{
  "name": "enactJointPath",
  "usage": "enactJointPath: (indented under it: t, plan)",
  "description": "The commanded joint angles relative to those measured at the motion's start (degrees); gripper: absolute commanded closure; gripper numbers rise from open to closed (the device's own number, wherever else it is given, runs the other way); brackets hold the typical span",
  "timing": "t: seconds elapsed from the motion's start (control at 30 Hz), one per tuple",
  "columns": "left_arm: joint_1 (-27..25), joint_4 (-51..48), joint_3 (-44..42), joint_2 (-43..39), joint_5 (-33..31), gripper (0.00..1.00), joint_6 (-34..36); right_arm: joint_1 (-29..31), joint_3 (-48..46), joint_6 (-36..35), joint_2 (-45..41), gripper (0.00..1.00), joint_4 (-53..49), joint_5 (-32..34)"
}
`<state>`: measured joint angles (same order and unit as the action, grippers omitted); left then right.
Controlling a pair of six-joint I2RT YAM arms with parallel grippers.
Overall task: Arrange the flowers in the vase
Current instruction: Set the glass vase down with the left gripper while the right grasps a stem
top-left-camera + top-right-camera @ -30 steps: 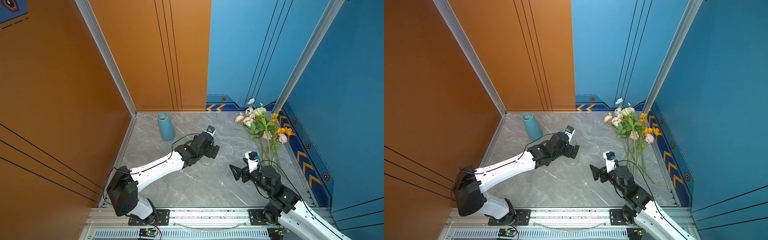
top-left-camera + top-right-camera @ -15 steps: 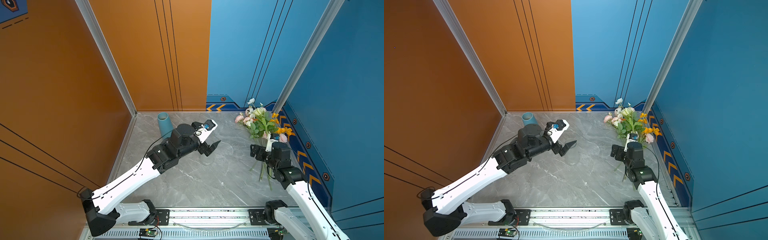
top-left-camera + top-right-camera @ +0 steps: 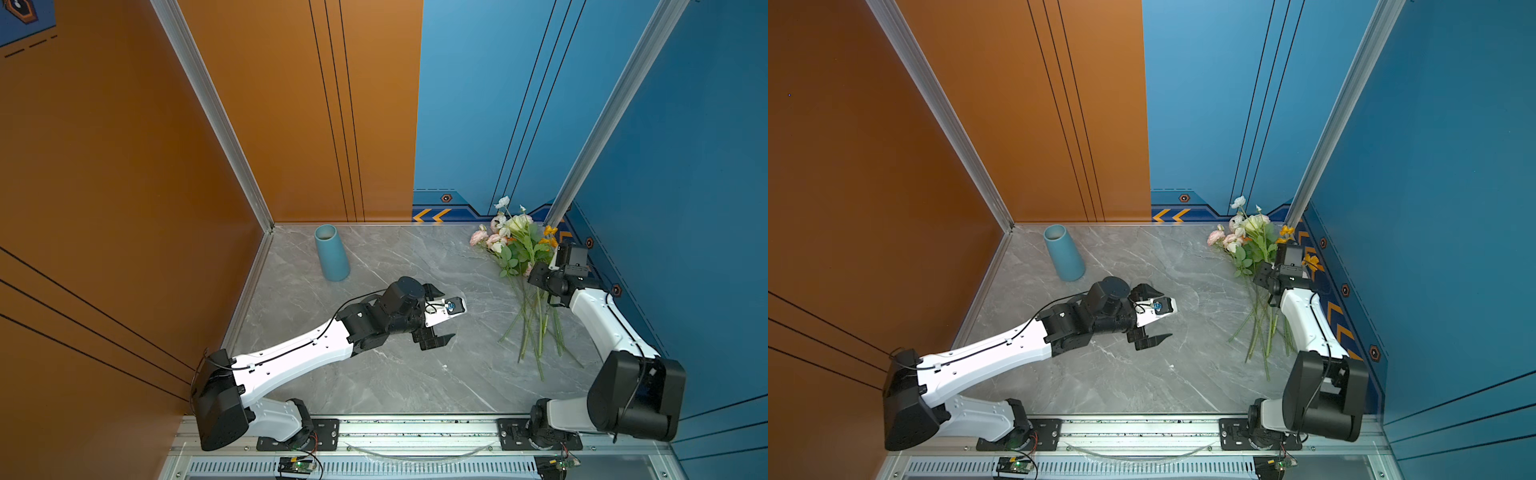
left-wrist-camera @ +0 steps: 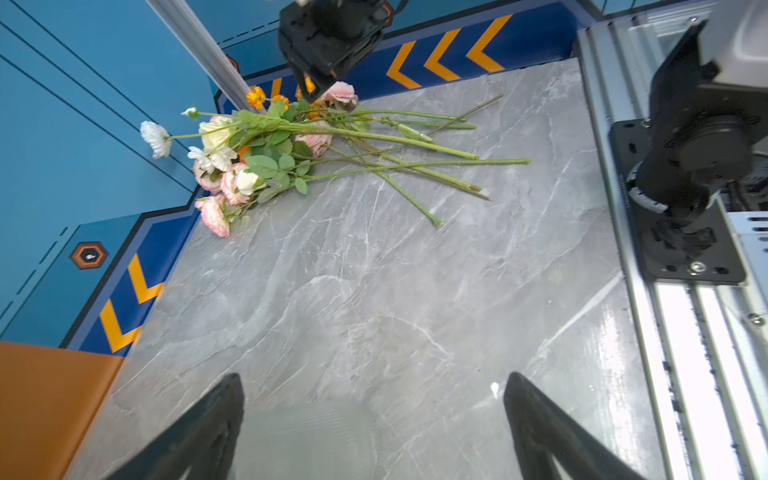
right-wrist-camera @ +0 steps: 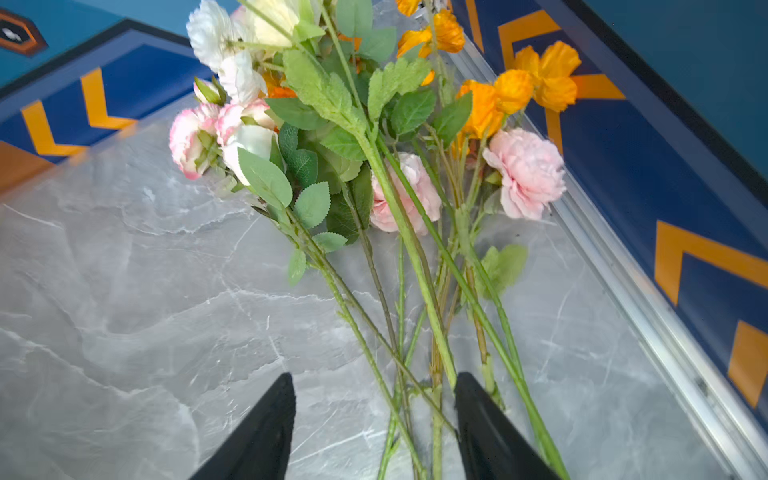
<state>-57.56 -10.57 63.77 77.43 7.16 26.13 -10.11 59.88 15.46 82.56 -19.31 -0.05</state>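
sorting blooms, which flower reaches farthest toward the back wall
The white bloom on its thin stem, sticking out alone beyond the rest of the bunch.

Both top views hang high above the front rail (image 3: 415, 428), facing down and toward the back, far enough to take in the whole table (image 3: 374, 386); those 2 overlap almost entirely. Left wrist cam sits low, looking across the table at the flowers (image 4: 266, 158) from mid-distance. Right wrist cam is close over the same stems, probably angled toward the side wall (image 5: 665, 187).
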Motion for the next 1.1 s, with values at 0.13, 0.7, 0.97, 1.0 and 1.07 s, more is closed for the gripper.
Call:
enactJointPath:
  t: [0.13, 0.7, 0.97, 1.0, 1.07]
  plan:
    - [-4.2, 3.1, 0.9, -1.5, -7.2, 0.02, 0.7, 0.7, 5.8, -2.1, 10.1, 0.56, 3.0, 0.7]
    - [-4.8, 3.0, 0.4, -1.1, -8.4, 0.02, 1.3, 3.9, 6.8, -3.5, 20.8, 0.61, 3.4, 2.8]
    - [-5.1, 3.0, 0.4, -0.7, -8.4, 0.02, 1.1, 4.1, 7.4, -3.7, 22.5, 0.64, 3.3, 5.5]
    - [-5.1, 3.0, 0.4, -0.6, -8.5, 0.02, 1.1, 4.1, 7.6, -3.8, 22.7, 0.65, 3.3, 5.7]
    - [-5.3, 2.8, 0.5, -0.4, -8.6, 0.02, 1.2, 4.1, 7.8, -4.2, 23.2, 0.67, 3.2, 6.4]
